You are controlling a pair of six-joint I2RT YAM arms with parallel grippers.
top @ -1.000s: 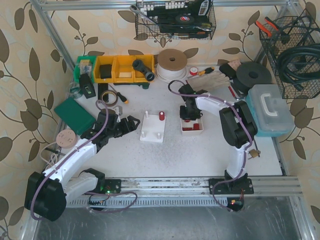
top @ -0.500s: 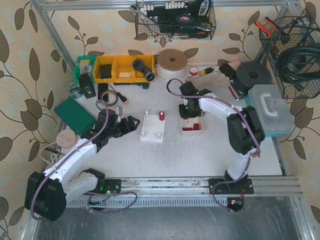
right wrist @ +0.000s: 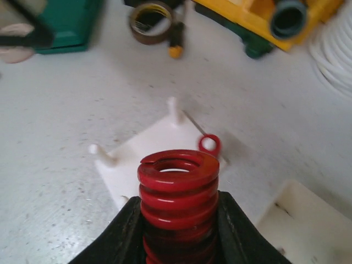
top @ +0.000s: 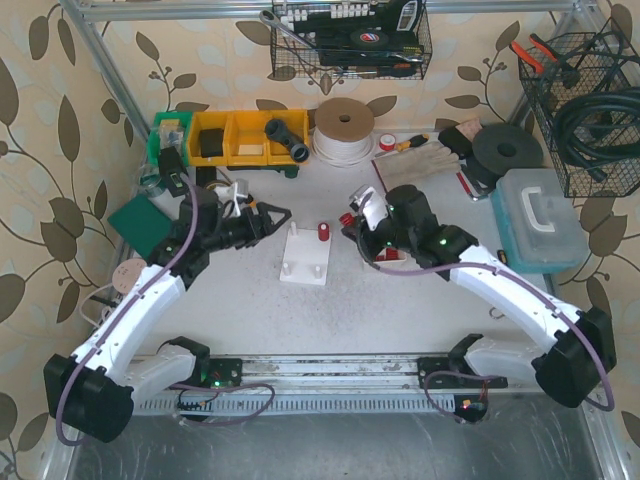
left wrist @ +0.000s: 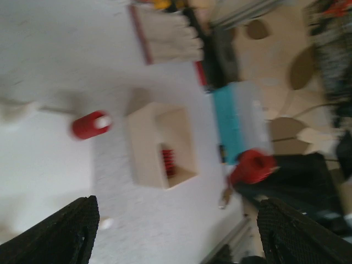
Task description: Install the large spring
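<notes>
Spring (right wrist: 177, 187), held by the right tool (right wrist: 177, 231), wants centring over a free peg (right wrist: 174, 103) on the base (right wrist: 144, 158) before lowering straight. Left tool (top: 280, 215) stands wide, empty

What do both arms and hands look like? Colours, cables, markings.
The left arm and right arm match: white links, black joint housings, a purple cable along each. The left hand and right hand are black, two-fingered. Small green lights show on some joints. No legible markings.
</notes>
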